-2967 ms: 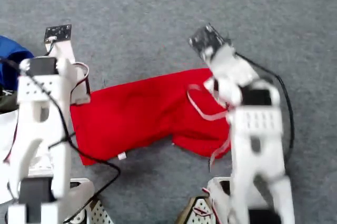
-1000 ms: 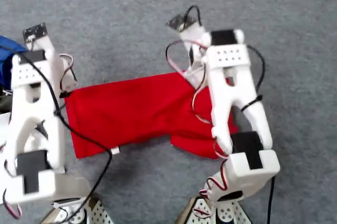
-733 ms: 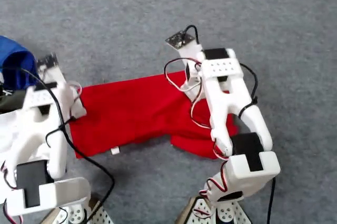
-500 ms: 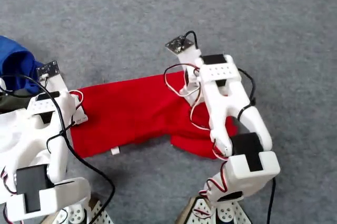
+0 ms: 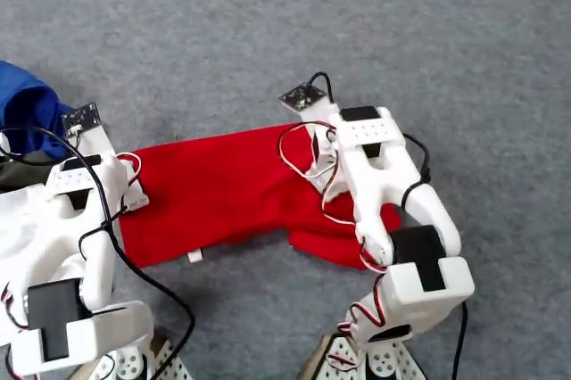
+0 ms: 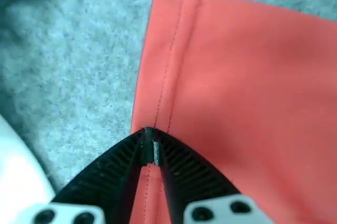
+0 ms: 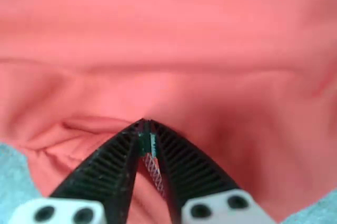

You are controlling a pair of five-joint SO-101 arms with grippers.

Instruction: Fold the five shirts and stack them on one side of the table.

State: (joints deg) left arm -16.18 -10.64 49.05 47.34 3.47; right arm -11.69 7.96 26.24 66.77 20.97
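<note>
- The red shirt is lying flat across the middle of the grey table, running as a long band that is slanting slightly up toward the right.
- At its near right end, a fold of the shirt is jutting out toward the arm bases, and a small white tag is poking out along the near edge.
- The left arm is leaning over the shirt's left end, beside the stitched hem.
- In the left wrist view, the left gripper is sitting right at that hem of the shirt, with grey table showing just beside the edge.
- Its two black ribbed fingers are pressing together at the tips; whether any cloth is being caught between them is not clear.
- The right arm is reaching over the shirt's right part, with its wrist hanging above the far edge of the fabric.
- In the right wrist view, the right gripper is resting down in the shirt. Its fingers are pinching together on a puckered ridge of red cloth, and creases are spreading out from the tips.
- A blue garment is bunching at the table's left edge, well apart from the shirt.
- A white cloth is lying just nearer than it, partly behind the left arm.
</note>
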